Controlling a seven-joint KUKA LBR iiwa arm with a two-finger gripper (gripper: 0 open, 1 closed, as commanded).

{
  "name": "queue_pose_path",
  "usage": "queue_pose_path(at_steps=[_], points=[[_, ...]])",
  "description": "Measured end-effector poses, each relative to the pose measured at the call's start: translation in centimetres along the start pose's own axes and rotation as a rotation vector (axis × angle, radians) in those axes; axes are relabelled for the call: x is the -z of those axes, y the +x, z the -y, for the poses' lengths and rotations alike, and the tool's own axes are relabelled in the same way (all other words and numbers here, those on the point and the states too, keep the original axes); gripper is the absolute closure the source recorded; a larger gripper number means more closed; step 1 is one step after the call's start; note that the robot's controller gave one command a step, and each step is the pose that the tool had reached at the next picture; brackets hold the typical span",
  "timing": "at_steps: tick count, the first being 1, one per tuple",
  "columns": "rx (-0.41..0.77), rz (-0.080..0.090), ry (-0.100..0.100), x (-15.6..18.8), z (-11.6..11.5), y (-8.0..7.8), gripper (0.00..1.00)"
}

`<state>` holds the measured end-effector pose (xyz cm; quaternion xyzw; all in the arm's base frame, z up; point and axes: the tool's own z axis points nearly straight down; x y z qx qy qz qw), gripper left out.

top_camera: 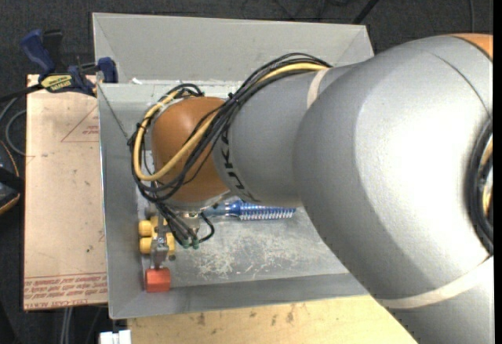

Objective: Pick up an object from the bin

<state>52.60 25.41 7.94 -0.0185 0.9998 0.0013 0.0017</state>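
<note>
Bin: grey metal, floor scuffed, few things in it. We enter each by its place against the jaws.

Jaws: low over the floor at the view's left, under the orange wrist cover and its loop of cables. We cannot tell whether they stand wide or narrow, since cover and cables hide the gap. We see nothing held in them.

Red block: small and squarish, near the lower-left corner, close to the front wall. It lies straight down the view from the jaws, just beside their tip. We cannot tell whether it touches them. It has no long axis to speak of, so in our judgement any heading of the jaws would serve. We take it as the likeliest pick.

Yellow pieces: two, small and rounded, one above the other, just left of the jaws. We cannot tell whether they are loose or belong to the robot.

Blue brush: slim and bristled, long axis left to right across the view. It lies right of the jaws, partly under the arm.

Note: we judge that the coming move turns on the short offset toward the front wall. The wall close behind the block leaves little room.
</note>
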Motion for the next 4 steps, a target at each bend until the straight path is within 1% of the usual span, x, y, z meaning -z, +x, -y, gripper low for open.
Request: queue_pose_path(at_steps=[1, 2, 3, 4], points=[[-0.001, -0.001, 0.000, 0.0, 0.0, -0.1, 0.00], [-0.002, 0.001, -0.001, 0.1, -0.1, -0.1, 1.00], [-0.003, -0.002, 0.000, 0.1, -0.1, -0.2, 1.00], [-0.003, 0.003, -0.002, 6.3, -0.1, -0.4, 1.00]])
